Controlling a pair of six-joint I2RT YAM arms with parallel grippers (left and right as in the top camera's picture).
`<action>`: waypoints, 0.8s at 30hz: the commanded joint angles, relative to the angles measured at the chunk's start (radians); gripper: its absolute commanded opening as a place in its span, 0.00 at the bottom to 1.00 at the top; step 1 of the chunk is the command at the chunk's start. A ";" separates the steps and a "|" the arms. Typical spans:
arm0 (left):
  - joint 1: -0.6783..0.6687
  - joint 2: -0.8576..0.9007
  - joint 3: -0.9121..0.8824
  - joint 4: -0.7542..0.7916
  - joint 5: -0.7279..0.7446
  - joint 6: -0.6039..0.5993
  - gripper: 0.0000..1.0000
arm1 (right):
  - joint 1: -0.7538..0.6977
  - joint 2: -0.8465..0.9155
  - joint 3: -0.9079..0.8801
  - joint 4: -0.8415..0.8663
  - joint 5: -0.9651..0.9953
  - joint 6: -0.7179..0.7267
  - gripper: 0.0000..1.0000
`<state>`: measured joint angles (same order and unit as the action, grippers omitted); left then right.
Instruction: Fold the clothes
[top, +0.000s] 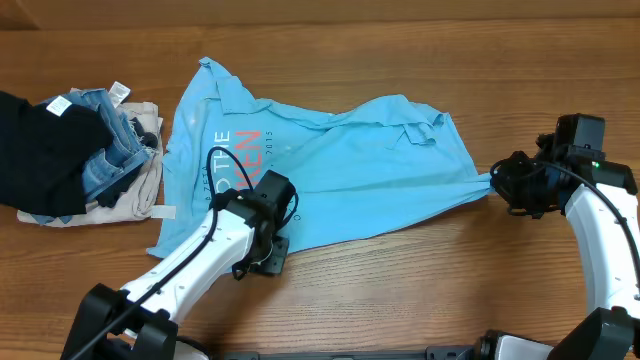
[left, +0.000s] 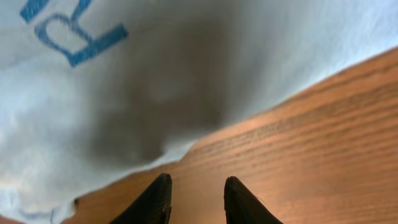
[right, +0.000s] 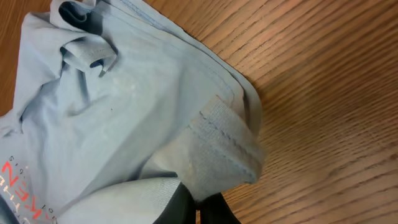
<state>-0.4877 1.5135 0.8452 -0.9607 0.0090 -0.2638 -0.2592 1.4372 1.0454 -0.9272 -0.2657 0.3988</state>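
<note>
The light-blue T-shirt (top: 340, 170) lies rumpled across the middle of the wooden table (top: 420, 290). Its long axis runs side to side between the two arms, and its printed letters sit toward the left end. The right gripper (top: 503, 183) has its fingers closed on the shirt's right-hand corner, where the cloth draws to a point. In the right wrist view a folded hem (right: 224, 149) bunches just above the clamped fingertips. The left gripper (top: 265, 252) sits at the shirt's near edge. Its fingers (left: 155, 202) stand apart over bare wood with nothing between them, and the fabric edge lies just ahead of them, slanting up to the right. The coming move probably turns on that edge: the left arm is much the nearer to it and would need to reach forward under the hem before closing. A pile of other garments (top: 90, 150) sits apart at the table's left end, close beside the shirt's edge.
</note>
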 joint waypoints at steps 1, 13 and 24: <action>-0.003 0.042 -0.008 0.034 -0.020 -0.021 0.33 | 0.002 -0.008 0.016 0.006 0.002 -0.006 0.04; 0.006 0.147 -0.006 0.105 -0.107 -0.013 0.43 | 0.002 -0.008 0.016 0.006 0.002 -0.006 0.04; 0.010 0.149 -0.006 0.149 -0.113 -0.013 0.04 | 0.002 -0.008 0.016 -0.002 0.002 -0.006 0.04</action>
<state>-0.4839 1.6535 0.8436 -0.8322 -0.0906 -0.2707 -0.2592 1.4372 1.0454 -0.9283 -0.2649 0.3985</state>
